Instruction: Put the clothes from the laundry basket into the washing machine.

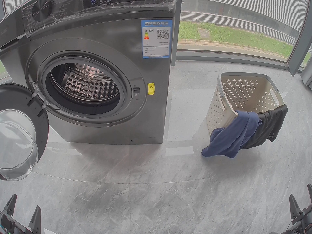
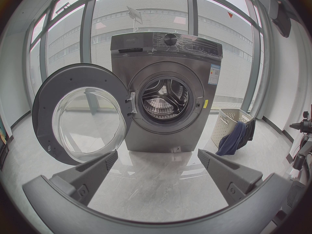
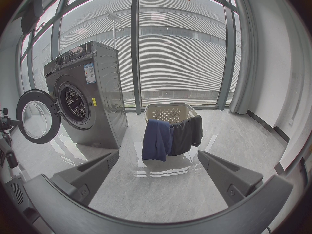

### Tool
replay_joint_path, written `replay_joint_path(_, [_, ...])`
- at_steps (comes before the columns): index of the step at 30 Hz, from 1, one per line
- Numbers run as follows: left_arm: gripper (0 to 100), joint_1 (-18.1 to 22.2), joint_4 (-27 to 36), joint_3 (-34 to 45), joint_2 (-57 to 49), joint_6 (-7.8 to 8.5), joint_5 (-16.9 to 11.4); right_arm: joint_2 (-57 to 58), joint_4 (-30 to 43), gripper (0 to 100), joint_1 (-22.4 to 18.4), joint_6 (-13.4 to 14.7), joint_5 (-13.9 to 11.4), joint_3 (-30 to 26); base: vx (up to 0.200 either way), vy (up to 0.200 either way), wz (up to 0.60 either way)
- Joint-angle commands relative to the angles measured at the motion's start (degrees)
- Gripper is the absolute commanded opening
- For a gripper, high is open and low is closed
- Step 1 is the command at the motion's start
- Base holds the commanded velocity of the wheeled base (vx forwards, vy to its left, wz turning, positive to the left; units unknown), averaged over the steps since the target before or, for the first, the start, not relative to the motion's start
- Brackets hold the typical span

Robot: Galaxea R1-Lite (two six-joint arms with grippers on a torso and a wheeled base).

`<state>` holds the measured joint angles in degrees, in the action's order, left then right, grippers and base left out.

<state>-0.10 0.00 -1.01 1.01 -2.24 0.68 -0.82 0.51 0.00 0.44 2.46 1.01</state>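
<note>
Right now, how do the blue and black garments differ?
Colour: the blue garment is dark blue, the black garment black. Place: the blue garment hangs nearer the washing machine, the black garment farther. Reach: the blue garment hangs lower than the black garment. Both drape over the laundry basket's rim.

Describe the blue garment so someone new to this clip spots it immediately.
Right of the grey washing machine, a white perforated laundry basket stands on the floor. Two garments hang over its near rim. The blue garment is the one nearer the machine, hanging lower than the black garment beside it.
</note>
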Motion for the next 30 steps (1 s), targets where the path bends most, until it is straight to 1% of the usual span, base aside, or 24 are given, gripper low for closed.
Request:
replay_joint_path(1, [100, 0.01, 0.0, 0.92, -0.92, -0.04, 0.02, 0.73, 0.02, 100, 0.0, 0.0, 0.0, -0.66, 0.0, -0.2, 0.0])
replay_joint_path(3, [100, 0.01, 0.0, 0.92, -0.92, -0.04, 0.02, 0.73, 0.02, 100, 0.0, 0.0, 0.0, -0.66, 0.0, -0.2, 0.0])
replay_joint_path(15, [100, 0.01, 0.0, 0.92, -0.92, 0.05, 0.11, 0.73, 0.02, 100, 0.0, 0.0, 0.0, -0.66, 0.0, 0.0, 0.0])
replay_joint_path(30, [100, 0.01, 0.0, 0.92, -0.92, -0.04, 0.02, 0.73, 0.02, 100, 0.09, 0.0, 0.0, -0.66, 0.0, -0.2, 0.0])
